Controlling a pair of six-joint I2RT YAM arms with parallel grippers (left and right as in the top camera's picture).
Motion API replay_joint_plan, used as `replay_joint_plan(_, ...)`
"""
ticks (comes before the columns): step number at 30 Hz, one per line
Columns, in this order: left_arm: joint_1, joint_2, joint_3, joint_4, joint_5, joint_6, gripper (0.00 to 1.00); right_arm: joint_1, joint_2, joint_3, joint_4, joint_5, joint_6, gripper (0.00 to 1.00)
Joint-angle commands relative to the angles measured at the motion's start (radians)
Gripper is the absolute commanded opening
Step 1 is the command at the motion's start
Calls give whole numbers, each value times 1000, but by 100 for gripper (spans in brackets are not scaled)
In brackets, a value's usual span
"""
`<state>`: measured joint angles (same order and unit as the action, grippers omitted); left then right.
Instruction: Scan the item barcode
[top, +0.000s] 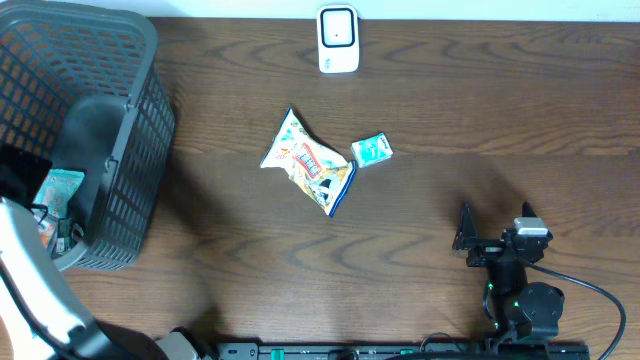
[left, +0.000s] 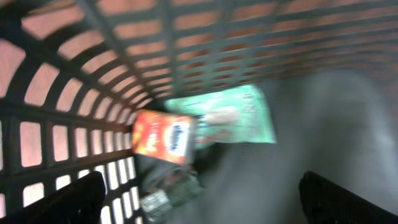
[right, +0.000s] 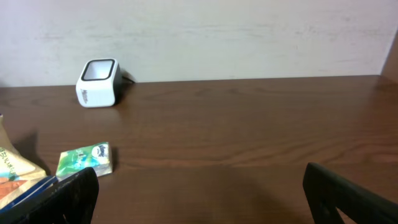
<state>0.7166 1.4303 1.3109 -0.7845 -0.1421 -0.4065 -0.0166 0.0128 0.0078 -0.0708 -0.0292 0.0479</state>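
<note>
White scanner (top: 338, 40) is seen overhead, with snack bag (top: 310, 160) and green box (top: 371, 150) lying near it, apparently unscanned. Left wrist: left tool (left: 199, 186) is held spread over an orange packet (left: 163, 135) in the basket (left: 74, 93), well apart from the scanner. Right wrist: right tool (right: 199, 180) is spread, empty.

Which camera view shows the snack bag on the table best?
The overhead view: the whole snack bag shows. The right wrist view catches only its edge, cut off at left. The left wrist view misses it.

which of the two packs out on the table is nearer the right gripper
The small green box. It lies just right of the bigger white-and-orange snack bag, on the side facing the right gripper.
</note>
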Motion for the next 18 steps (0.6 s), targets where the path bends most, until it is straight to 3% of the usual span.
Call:
replay_joint_plan(1,-1,88,15,-8,-160,-82,98,-4,-1,-2,-4,0,3,99)
replay_joint_plan(18,-1,387,15,50,-207,-82,98,-4,-1,-2,-4,1,3,99)
